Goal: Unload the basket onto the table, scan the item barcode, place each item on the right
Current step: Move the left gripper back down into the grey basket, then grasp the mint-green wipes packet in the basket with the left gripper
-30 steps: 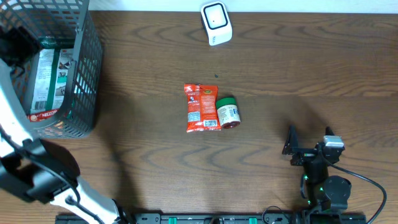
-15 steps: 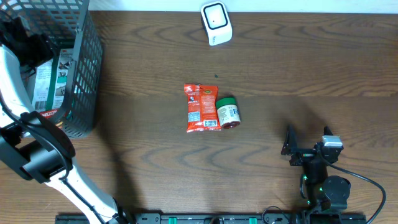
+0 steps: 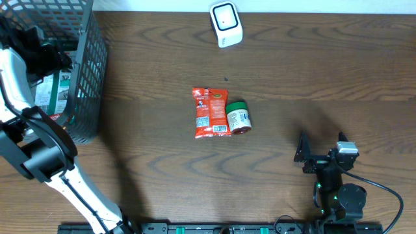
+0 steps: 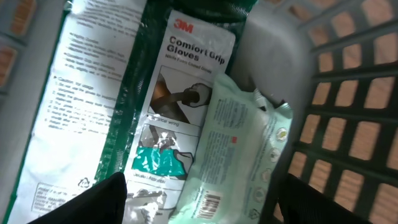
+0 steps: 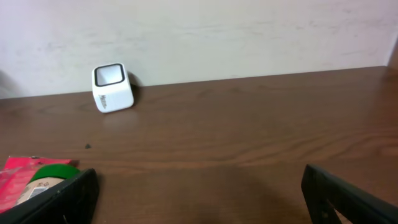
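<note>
Basket (image 3: 90, 78), upper left: gloves pack (image 4: 155, 93) + pale green pouch (image 4: 239, 149) inside. Left end effector (image 3: 44, 54) in basket, fingers apart, empty. Red pack (image 3: 210, 112) & jar (image 3: 238, 117) side by side, desk (image 3: 312, 78) ctr. Right end effector (image 3: 323, 151) wide apart, lower right.

Finding the left gripper (image 3: 52, 57) farther right and a little lower in the upper left of the overhead frame than a second ago. Placing it clear of the frame's left edge and over the inside of the basket (image 3: 91, 84). Seeing less of the top of the white and green glove pack (image 3: 44, 91) than before, with the gripper across it. Noting the white forearm (image 3: 12, 71) swung from the far left edge into a steeper curve up to the basket. Noting the black elbow (image 3: 40, 153) higher, up from the lower left toward mid-left. Seeing more of the white lower link (image 3: 81, 198) beneath it.
</note>
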### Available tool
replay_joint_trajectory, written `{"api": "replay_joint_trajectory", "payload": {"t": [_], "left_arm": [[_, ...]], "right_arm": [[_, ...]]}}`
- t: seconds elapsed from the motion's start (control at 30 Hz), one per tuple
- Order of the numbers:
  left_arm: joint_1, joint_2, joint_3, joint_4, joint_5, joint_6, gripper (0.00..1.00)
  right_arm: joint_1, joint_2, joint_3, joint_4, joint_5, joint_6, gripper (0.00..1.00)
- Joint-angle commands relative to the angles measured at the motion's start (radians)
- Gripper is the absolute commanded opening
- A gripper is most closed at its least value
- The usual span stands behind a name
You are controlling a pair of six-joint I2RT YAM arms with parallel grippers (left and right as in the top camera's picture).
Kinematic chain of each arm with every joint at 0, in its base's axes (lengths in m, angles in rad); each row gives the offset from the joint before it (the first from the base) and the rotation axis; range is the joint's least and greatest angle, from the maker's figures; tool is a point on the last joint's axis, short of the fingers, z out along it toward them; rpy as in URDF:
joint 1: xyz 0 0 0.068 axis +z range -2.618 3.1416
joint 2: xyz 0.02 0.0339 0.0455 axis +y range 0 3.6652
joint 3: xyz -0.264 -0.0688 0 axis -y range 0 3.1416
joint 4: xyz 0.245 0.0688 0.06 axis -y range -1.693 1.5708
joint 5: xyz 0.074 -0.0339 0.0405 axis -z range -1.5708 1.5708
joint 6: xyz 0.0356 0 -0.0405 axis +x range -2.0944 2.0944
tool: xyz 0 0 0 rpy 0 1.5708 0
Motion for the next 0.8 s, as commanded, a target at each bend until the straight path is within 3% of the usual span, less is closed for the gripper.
{"api": "replay_joint_trajectory", "payload": {"t": [0.0,0.2,0.37,0.77], "left_arm": [[0.004,0.04,-0.004,-0.004,0.015,0.07,0.79],[0.004,0.104,-0.005,-0.001,0.129,0.158,0.82],[-0.003,0.132,-0.005,0.0,0.129,0.234,0.82],[-0.004,0.195,-0.006,-0.013,0.128,0.245,0.82]], "right_arm": [[0.004,-0.002,-0.001,-0.003,0.002,-0.006,0.99],[0.004,-0.002,-0.001,-0.003,0.002,-0.006,0.99],[0.004,-0.002,-0.001,-0.003,0.002,-0.006,0.99],[0.004,-0.002,-0.001,-0.003,0.002,-0.006,0.99]]}}
